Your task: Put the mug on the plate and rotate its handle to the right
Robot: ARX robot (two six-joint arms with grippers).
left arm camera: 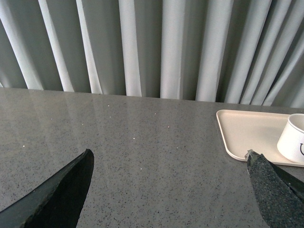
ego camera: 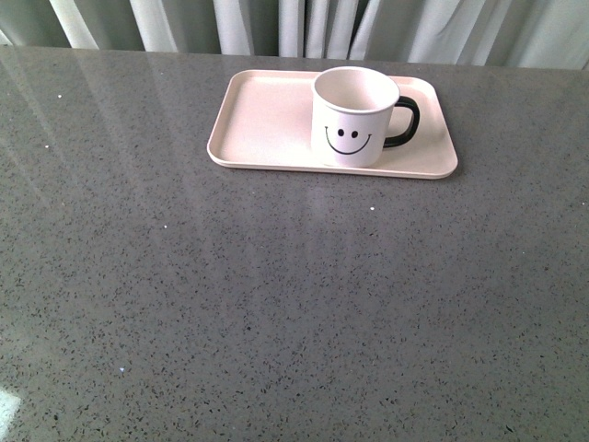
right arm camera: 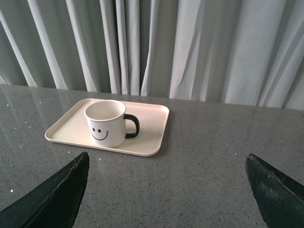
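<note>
The white mug (ego camera: 352, 117) with a black smiley face stands upright on the pale pink plate (ego camera: 262, 120), on the plate's right half. Its black handle (ego camera: 404, 122) points right. The mug (right arm camera: 104, 123), plate (right arm camera: 152, 121) and handle (right arm camera: 132, 127) also show in the right wrist view. In the left wrist view only part of the mug (left arm camera: 293, 138) and the plate (left arm camera: 247, 131) show at the edge. My left gripper (left arm camera: 168, 159) is open and empty above the table, apart from the plate. My right gripper (right arm camera: 166, 164) is open and empty, nearer than the plate. Neither arm shows in the front view.
The plate sits near the far edge of a grey speckled table (ego camera: 276, 295). Pale curtains (right arm camera: 190, 47) hang behind the table.
</note>
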